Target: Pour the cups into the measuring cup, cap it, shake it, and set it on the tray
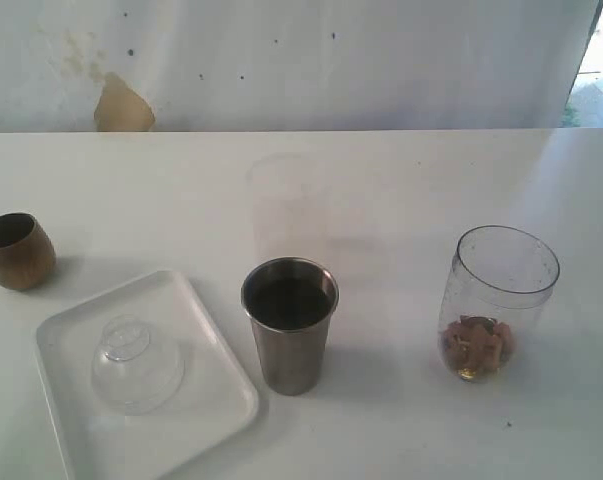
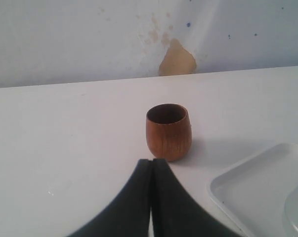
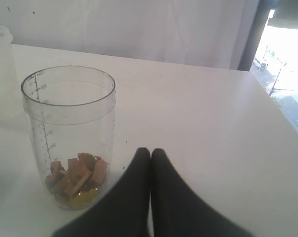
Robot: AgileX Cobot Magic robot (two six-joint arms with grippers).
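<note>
**Concealment and legibility.** Neither of my arms appears in the exterior view, so each pincer is seen only by its own wrist camera. My left pincer (image 2: 151,165) has its two dark fingers pressed together on nothing, with the tips high above the counter, well away from the small round brown wooden cup (image 2: 168,131). My right pincer (image 3: 150,154) is likewise pressed together and empty. It is near the large clear plastic measuring cup (image 3: 69,133) and not touching it.

A frosted translucent straight cup (image 1: 286,205) stands behind the tapered brushed-steel tumbler (image 1: 289,335). It is so pale against the white counter (image 1: 411,170) that only its rim and walls read faintly. A small clear dome lid (image 1: 136,365) lies on the flat white rectangular tray (image 1: 216,400), and its outline is weak. The tray's near edge is cut off by the frame. The insides of the tumbler and the wooden cup are dark, and I cannot tell what either holds.

**Materials and positions.**
- **Wooden cup:** round-bellied, with vertical grain. It stands upright at the far left, apart from the tray.
- **Tumbler:** matte metal with a thin bright rim. It stands upright just beside the tray's right edge.
- **Measuring cup:** upright and well apart to the right, with printed graduations up one wall. Brown chunky pieces (image 3: 77,173) sit in a little yellowish liquid at its rounded bottom.
- **Tray:** rounded corners and a low raised rim.
</note>
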